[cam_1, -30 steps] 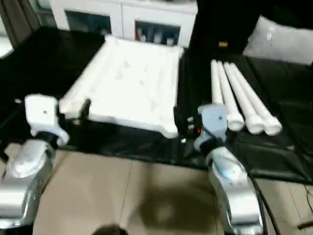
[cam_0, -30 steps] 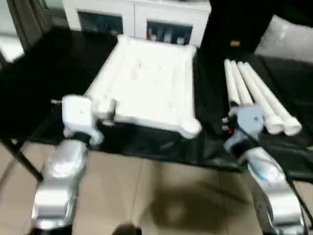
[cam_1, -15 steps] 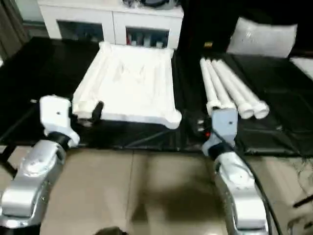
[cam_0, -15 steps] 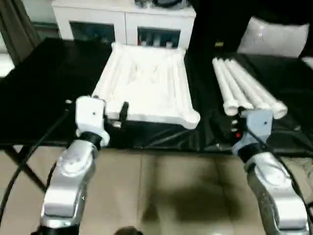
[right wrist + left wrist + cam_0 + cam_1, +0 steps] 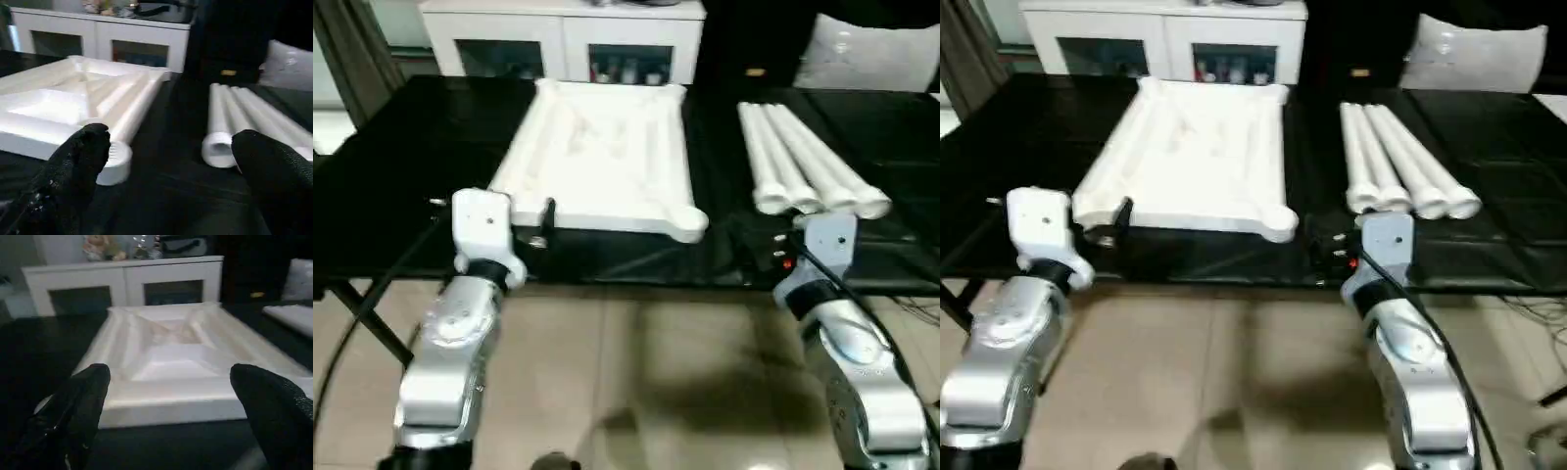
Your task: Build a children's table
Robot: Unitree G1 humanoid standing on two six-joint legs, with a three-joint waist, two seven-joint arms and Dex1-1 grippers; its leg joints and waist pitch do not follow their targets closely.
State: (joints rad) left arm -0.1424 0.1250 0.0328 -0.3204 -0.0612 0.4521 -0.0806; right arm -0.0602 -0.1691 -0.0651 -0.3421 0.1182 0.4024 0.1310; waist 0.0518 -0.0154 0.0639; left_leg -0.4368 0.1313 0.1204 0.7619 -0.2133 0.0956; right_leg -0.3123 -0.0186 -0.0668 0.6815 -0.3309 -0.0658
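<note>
Approaching with both grippers spread and empty, nothing was assembled; next, the right gripper (image 5: 166,147) should take a tubular leg (image 5: 781,162) for the upturned tabletop's (image 5: 602,147) corner socket (image 5: 117,156).

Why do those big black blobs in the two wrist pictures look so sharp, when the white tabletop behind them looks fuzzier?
Left wrist view: the blobs are the left gripper's own fingers, moving with the camera and so fairly sharp, while the tabletop farther off is blurred by the motion. Right wrist view: the same holds for the right gripper's fingers; the legs beyond are blurrier.
</note>
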